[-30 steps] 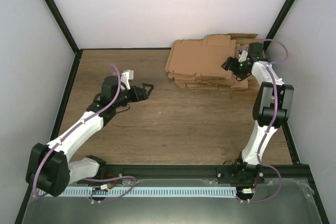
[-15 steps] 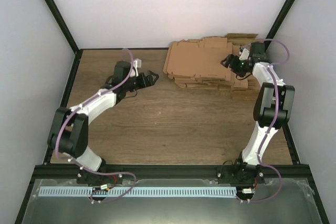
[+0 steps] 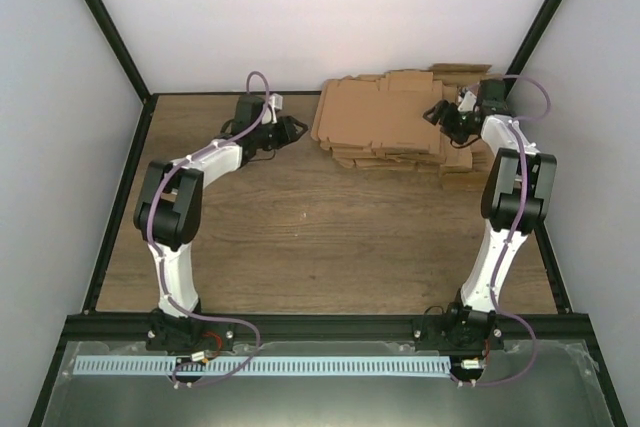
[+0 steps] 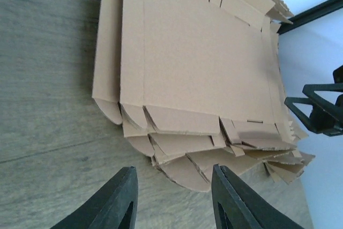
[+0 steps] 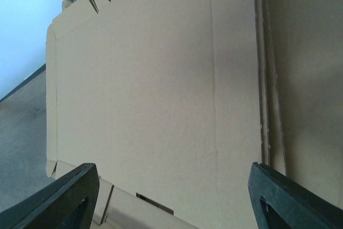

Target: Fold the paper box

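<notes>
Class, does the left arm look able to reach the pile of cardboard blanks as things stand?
Likely yes: its fingers point at the pile's near edge, with only bare table between.

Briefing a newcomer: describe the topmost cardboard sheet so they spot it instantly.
At the wooden table's far right corner lies a pile of brown cardboard blanks. The top sheet is the only one showing its whole creased face; the rest show just flap edges beneath.

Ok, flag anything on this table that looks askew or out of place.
Only the pile of cardboard blanks at the far right of the table: its sheets are fanned out rather than squared, with flaps and rounded tabs poking out unevenly along the edges. Nothing looks spilled or damaged.
</notes>
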Robot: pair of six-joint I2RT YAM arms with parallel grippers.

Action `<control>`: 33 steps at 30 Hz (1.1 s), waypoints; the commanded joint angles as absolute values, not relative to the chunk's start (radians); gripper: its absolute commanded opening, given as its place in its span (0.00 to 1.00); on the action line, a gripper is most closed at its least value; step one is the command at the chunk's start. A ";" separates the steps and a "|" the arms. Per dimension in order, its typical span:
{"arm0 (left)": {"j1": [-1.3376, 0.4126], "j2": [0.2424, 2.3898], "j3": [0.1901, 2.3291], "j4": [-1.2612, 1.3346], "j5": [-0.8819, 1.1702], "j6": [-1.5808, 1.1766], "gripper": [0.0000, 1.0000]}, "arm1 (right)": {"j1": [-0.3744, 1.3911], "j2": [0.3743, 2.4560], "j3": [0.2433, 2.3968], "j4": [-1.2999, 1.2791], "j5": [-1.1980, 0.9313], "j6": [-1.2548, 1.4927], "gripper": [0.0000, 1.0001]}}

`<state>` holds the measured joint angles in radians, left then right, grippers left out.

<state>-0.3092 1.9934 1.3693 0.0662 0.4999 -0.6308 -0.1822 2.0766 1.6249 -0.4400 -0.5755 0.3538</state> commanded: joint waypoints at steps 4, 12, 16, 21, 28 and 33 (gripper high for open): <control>-0.237 2.003 1.395 0.075 0.538 -0.613 0.39 | -0.197 2.131 1.705 -0.453 -0.564 0.349 0.79; -0.193 2.190 1.578 -0.065 0.691 -0.527 0.28 | -0.198 2.155 1.695 -0.445 -0.571 0.351 0.78; -0.195 2.283 1.653 -0.074 0.747 -0.535 0.25 | -0.198 2.161 1.686 -0.437 -0.602 0.352 0.77; -0.195 2.378 1.736 -0.072 0.786 -0.559 0.24 | -0.197 2.166 1.689 -0.448 -0.605 0.350 0.76; -0.196 2.466 1.825 -0.091 0.852 -0.567 0.23 | -0.197 2.161 1.684 -0.455 -0.574 0.347 0.77; -0.199 2.494 1.860 -0.107 0.892 -0.559 0.23 | -0.197 2.160 1.677 -0.459 -0.565 0.345 0.76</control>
<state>-0.1925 2.4599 1.8103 -0.0967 0.8284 -0.5709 -0.1932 2.1490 1.6581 -0.4381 -0.5751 0.3531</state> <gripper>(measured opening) 0.230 0.765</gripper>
